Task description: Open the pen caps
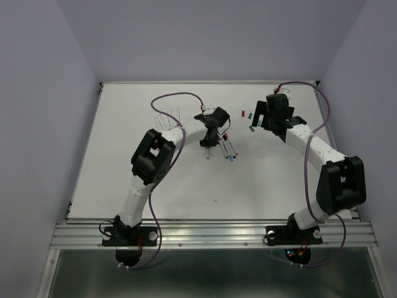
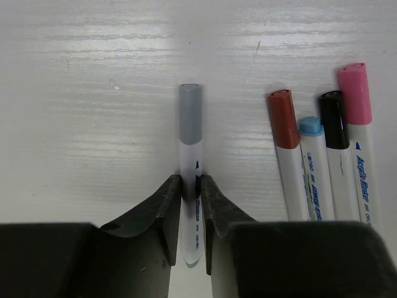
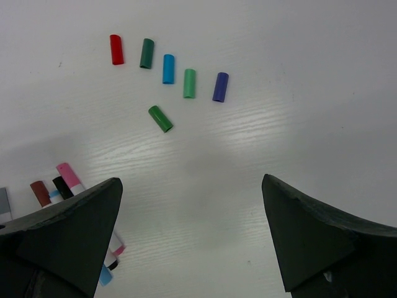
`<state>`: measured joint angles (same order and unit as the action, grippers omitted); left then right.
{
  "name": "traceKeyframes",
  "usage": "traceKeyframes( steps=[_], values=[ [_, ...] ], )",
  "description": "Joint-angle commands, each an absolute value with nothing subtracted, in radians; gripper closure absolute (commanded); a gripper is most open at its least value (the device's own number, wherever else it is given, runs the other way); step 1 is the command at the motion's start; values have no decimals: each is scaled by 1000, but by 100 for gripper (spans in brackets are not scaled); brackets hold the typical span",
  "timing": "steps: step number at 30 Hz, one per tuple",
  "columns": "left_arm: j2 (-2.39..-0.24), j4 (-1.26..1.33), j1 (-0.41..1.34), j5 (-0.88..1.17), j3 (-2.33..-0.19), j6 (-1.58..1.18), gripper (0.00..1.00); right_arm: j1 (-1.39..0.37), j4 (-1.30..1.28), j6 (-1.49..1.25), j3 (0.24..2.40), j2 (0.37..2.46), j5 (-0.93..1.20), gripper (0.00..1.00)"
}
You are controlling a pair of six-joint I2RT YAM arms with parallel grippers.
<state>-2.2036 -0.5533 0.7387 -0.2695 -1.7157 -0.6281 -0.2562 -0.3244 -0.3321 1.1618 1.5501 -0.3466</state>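
Observation:
My left gripper (image 2: 190, 186) is shut on the white barrel of a pen (image 2: 190, 162) with a grey cap (image 2: 190, 115); it also shows in the top view (image 1: 209, 140). Four capped pens lie to its right: maroon (image 2: 283, 119), light blue (image 2: 311, 127), black (image 2: 334, 119) and pink (image 2: 355, 93). My right gripper (image 3: 192, 192) is open and empty above the table, right of centre (image 1: 257, 119). Loose caps lie ahead of it: red (image 3: 116, 49), dark green (image 3: 146, 53), blue (image 3: 168, 68), light green (image 3: 189, 83), purple (image 3: 220, 87) and a green one (image 3: 160, 118) nearer.
The capped pens show at the lower left of the right wrist view (image 3: 62, 183) and under the left gripper in the top view (image 1: 229, 150). Several pale barrels (image 1: 166, 119) lie at the back left beside the left arm. The purple cable (image 1: 180, 96) loops over the table there.

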Motion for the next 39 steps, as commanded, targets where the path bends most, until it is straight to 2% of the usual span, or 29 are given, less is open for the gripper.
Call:
traceKeyframes(
  steps=[1, 3, 4, 11, 17, 20, 22, 26, 30, 39],
  values=[
    [-2207, -580, 746, -247, -1681, -609, 75, -259, -276, -328, 1152, 1505, -390, 0],
    [-2188, -551, 744, -232, -1655, -594, 89, -259, -275, -327, 1150, 1502, -393, 0],
    [-2181, -542, 744, -233, -1648, -589, 100, -259, -276, -328, 1150, 1500, -393, 0],
    [-2037, -424, 729, -279, -1571, -497, 100, -259, -253, -360, 1144, 1467, -309, 0],
    [-1666, -14, 721, -166, -1280, -379, 100, -259, -100, -362, 1097, 1384, 64, 0],
    [-1505, 255, 716, -7, -1129, -324, 100, -259, -28, -385, 1101, 1387, 349, 0],
    [-1422, 358, 710, 110, -1049, -293, 100, -259, 65, -408, 1100, 1390, 452, 0],
    [-1361, 397, 707, 196, -1012, -264, 100, -259, 262, -521, 1068, 1385, 720, 0],
    [-1344, 400, 704, 187, -1012, -285, 100, -259, 383, -583, 1048, 1373, 784, 0],
    [-1370, 406, 701, 247, -1032, -319, 100, -268, 413, -592, 1058, 1390, 828, 0]
  ],
)
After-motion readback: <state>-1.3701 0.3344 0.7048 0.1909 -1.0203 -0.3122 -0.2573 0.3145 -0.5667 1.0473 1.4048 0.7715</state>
